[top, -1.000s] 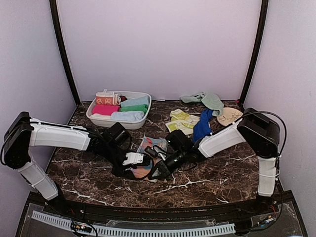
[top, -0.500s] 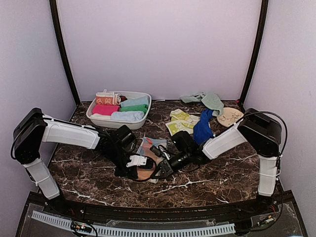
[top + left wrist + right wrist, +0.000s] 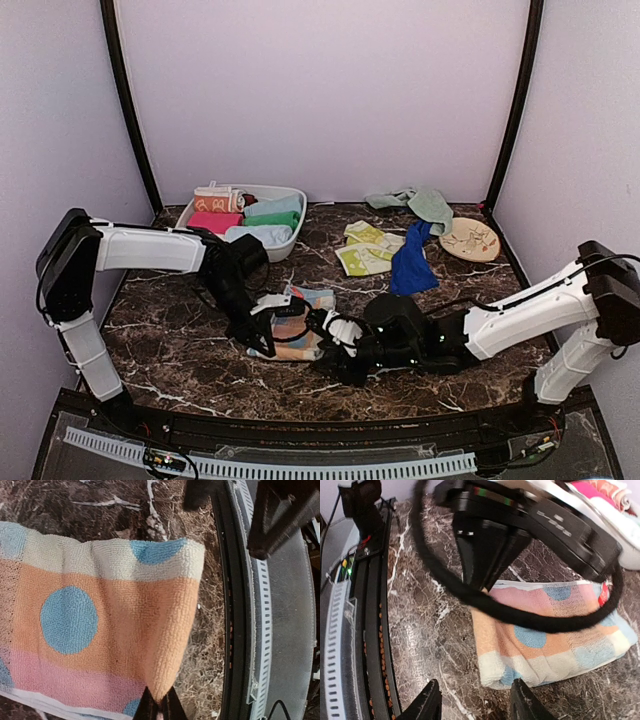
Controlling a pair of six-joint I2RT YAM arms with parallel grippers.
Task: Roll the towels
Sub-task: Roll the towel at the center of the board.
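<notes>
The jaws of the left gripper (image 3: 160,707) are closed on a lifted edge of the spotted towel (image 3: 100,625), which is pinched between the fingertips. The jaws of the right gripper (image 3: 474,702) are parted, and nothing is held between them. They are positioned low over the table (image 3: 420,605), just beside the towel's cream-striped corner and apart from it. The towel, striped orange, pink and cream with blue spots, is laid partly folded at the middle of the table, between the two grippers. Rolled towels (image 3: 245,215) are packed in the tub (image 3: 298,218) at the back left. Loose towels (image 3: 410,255) are heaped at the back right, beside the plate (image 3: 470,240).
</notes>
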